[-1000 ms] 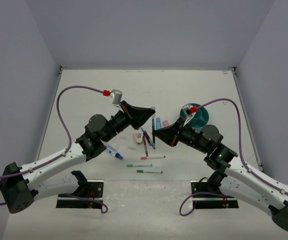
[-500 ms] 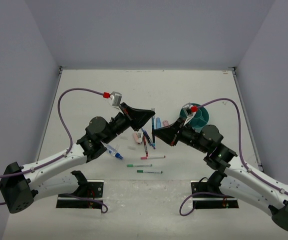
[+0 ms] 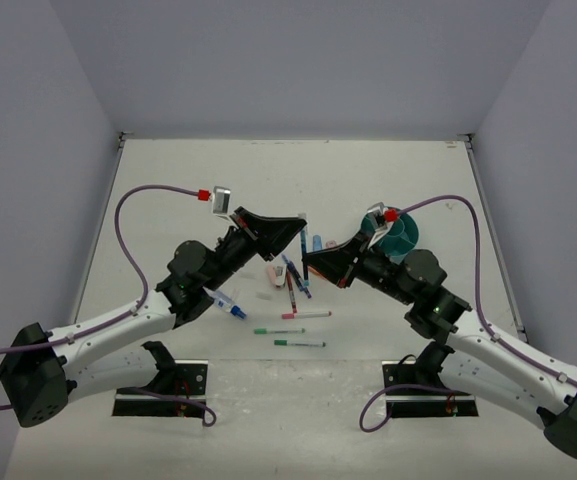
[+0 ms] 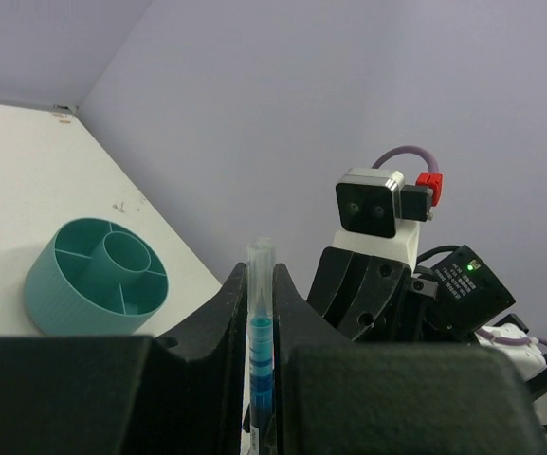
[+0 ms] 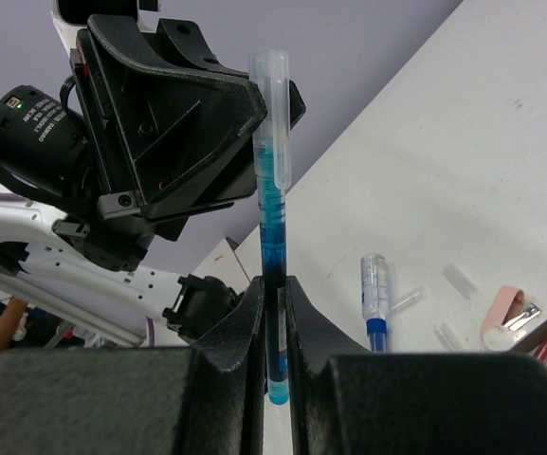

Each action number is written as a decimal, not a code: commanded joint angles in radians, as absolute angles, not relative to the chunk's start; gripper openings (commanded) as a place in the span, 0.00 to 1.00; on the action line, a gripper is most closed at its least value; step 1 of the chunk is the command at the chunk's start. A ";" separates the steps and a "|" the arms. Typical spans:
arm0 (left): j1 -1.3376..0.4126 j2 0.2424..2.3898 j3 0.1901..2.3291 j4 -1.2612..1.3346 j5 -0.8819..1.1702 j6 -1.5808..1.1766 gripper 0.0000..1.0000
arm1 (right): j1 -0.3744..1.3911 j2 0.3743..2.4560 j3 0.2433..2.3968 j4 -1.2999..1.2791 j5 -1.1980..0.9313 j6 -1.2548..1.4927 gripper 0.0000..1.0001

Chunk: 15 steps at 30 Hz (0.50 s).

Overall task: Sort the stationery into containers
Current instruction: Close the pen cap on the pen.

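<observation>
R gripper (image 3: 308,262) is clamped on a thin blue pen w/ clear cap (image 3: 304,245), held up off the white worktop (image 3: 188,190) over the middle pile of stationery. R wrist view: fingers narrow and pinching the blue barrel. The pen is near-upright in that view, w/ the clipped clear cap on top and the blue end poking out below the fingers.

L gripper (image 3: 302,222) meets the same pen from the opposite side, nearer the cap end. L wrist view: the pen fills the narrow gap btwn its fingers and the clear tip sticks out past them. It looks closed on the pen, w/ both fingers touching. The two grippers' tips are close together.

Round teal plastic cup w/ inner dividers (image 3: 404,236) stands on the worktop to the right of the R gripper, partly hidden by the R arm. L wrist view shows its centre ring and spokes.

Lying on the worktop:
- clear tube w/ blue cap (image 3: 228,303), beside the L arm
- two thin green pens (image 3: 280,330), roughly parallel, nearest the arm bases
- thin pink pen (image 3: 306,314), just beyond them
- crossed bundle of pens (image 3: 293,280) under the grippers, w/ a pale pink block (image 3: 275,273) at its left
- stubby blue highlighter (image 3: 317,243) and small pink piece (image 3: 331,246), just beside the held pen
</observation>
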<state>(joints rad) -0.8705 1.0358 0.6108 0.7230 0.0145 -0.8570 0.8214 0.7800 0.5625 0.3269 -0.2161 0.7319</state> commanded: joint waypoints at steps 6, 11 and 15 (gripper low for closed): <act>-0.875 1.027 0.623 0.679 0.097 -0.807 0.01 | 0.817 0.793 0.731 0.339 -0.137 0.579 0.00; -0.874 0.989 0.667 0.627 0.102 -0.758 0.10 | 0.817 0.791 0.741 0.309 -0.210 0.549 0.00; -0.874 0.980 0.702 0.608 0.127 -0.761 0.13 | 0.817 0.799 0.772 0.287 -0.230 0.538 0.00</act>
